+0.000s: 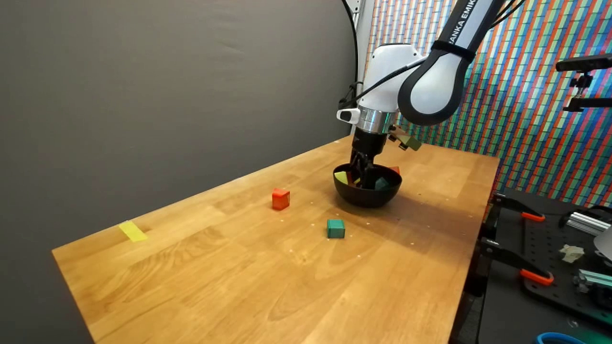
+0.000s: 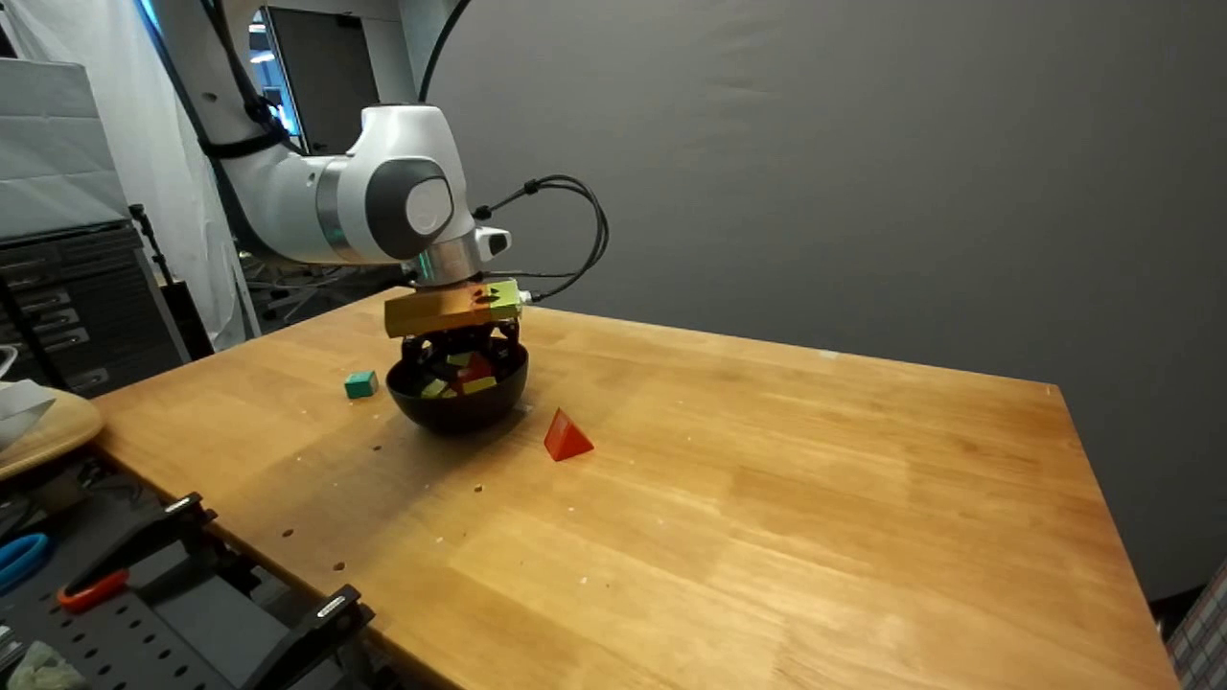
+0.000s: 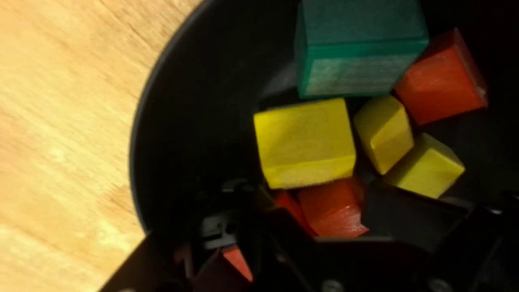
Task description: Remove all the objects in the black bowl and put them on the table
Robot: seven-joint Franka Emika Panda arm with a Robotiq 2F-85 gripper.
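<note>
The black bowl (image 1: 367,197) stands upright on the table (image 2: 767,537). My gripper (image 3: 320,207) reaches down into it, one finger on each side of red blocks (image 3: 332,211); whether the pads press on them cannot be made out. Beside them lie a large yellow block (image 3: 306,142), smaller yellow blocks (image 3: 425,166), a green block (image 3: 365,48) and an orange-red block (image 3: 442,81). In exterior views, an orange-red cube (image 1: 280,198), a green cube (image 1: 335,228) and a red pyramid (image 2: 567,436) rest on the table, outside the bowl.
A flat yellow tape mark (image 1: 133,231) lies near a table edge. Beside the table, clamps with orange handles (image 1: 536,277) sit on a dark side surface. A wooden round plate (image 2: 48,431) is at the left edge in an exterior view. The bowl's rim (image 3: 140,121) surrounds my fingers.
</note>
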